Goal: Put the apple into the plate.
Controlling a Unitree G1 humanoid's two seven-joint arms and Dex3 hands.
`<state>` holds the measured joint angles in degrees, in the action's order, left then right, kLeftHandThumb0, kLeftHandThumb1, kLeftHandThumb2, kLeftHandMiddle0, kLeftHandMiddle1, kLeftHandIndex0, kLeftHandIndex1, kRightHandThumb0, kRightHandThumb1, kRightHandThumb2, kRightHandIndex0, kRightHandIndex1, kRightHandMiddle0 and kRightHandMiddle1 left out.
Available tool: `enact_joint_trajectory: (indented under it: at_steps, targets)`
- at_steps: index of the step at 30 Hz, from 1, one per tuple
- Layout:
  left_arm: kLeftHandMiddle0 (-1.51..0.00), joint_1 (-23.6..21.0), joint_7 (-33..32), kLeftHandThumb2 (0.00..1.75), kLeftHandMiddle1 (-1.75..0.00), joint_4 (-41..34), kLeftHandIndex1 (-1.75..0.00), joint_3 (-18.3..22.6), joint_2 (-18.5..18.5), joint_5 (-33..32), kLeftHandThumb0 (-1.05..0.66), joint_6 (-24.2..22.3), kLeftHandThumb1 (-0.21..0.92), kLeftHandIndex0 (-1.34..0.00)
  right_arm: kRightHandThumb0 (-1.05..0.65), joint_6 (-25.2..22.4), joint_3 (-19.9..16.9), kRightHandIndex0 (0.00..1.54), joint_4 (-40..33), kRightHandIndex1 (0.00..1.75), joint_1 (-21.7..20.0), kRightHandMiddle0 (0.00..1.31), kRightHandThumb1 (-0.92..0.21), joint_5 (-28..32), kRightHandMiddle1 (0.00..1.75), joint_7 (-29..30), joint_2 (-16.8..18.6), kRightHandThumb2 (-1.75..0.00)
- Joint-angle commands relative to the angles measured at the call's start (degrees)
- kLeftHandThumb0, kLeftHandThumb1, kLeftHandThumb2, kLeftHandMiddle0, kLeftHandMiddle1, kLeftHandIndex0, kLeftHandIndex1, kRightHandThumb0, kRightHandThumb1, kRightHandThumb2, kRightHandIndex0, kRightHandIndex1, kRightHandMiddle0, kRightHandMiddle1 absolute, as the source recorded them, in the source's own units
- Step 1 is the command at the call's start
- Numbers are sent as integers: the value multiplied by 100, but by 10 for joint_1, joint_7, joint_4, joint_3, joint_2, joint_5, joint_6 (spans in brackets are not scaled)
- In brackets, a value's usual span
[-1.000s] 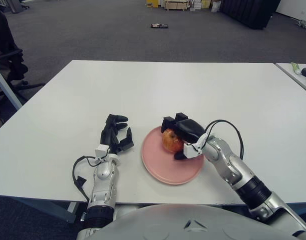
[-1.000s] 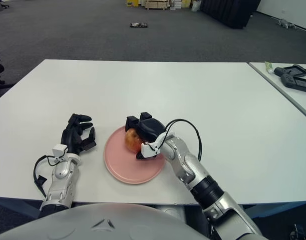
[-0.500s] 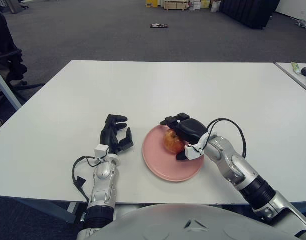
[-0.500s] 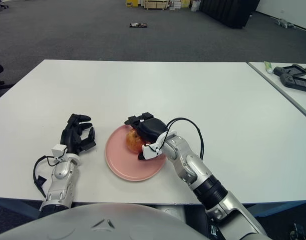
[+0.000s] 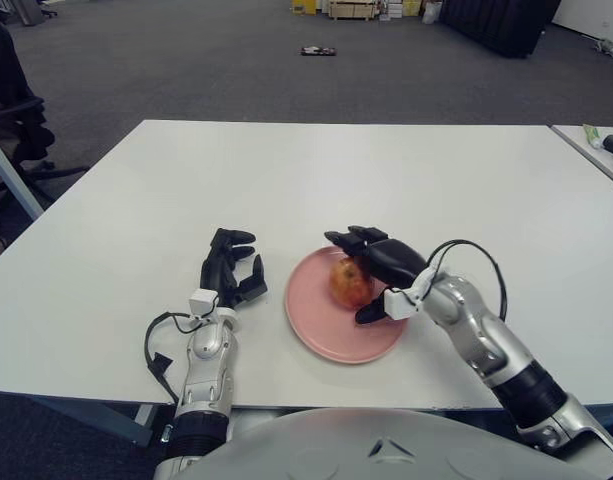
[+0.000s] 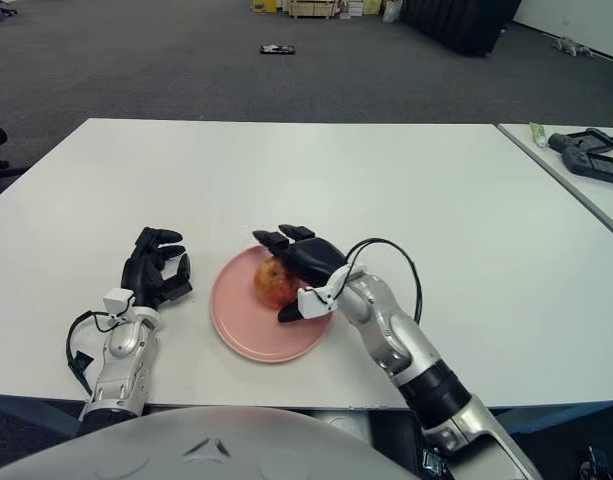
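- While I watch from the head camera, the apple [image 5: 349, 284] sits on the pink plate [image 5: 326, 338], in the plate's far half, toward its middle.
- My right hand [image 5: 378, 268] is just beside the apple, on the apple's right and slightly over its far side; its fingers [image 5: 344, 238] are spread out straight past the top of the fruit, and the thumb [image 5: 370, 313] points down at the plate on the near right.
- That hand is released: the fingers are extended, not wrapped round the apple. I cannot tell whether the palm touches the fruit's skin.
- From the right eye view, the plate [image 6: 238, 332] lies on the white bench [image 6: 466, 220], near the front edge.
- My left hand [image 5: 229, 268] shows to the left of the plate, just beside its rim, fingers loosely curled and holding nothing.
- Off to the far right, a dark controller [image 6: 589, 154] lies on a neighbouring table.
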<state>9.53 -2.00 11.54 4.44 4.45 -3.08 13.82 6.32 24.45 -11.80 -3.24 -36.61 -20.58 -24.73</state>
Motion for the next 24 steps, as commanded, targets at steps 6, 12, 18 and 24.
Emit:
enact_joint_trajectory:
  at_steps: [6,12,18,24]
  targets:
    - [-55,15,8,118,-168,23,-175,2,-4,-7,-1,-19,43,-32,-105,9,-61,0,-26,0,30,0,-58,127,0,-22,3,-53]
    - [-55,8,13,117,-166,39,-175,7,-1,-17,-1,2,43,-32,-105,48,-126,0,22,0,61,0,-66,296,0,-43,22,-45]
    - [-54,4,20,117,-166,50,-175,10,-4,-23,-1,5,43,-33,-105,89,-154,0,49,0,65,0,-76,369,0,-37,54,-41]
    - [-54,4,17,116,-167,51,-175,10,-7,-17,-1,8,44,-32,-105,151,-201,0,116,0,71,0,-84,410,0,-22,75,-37]
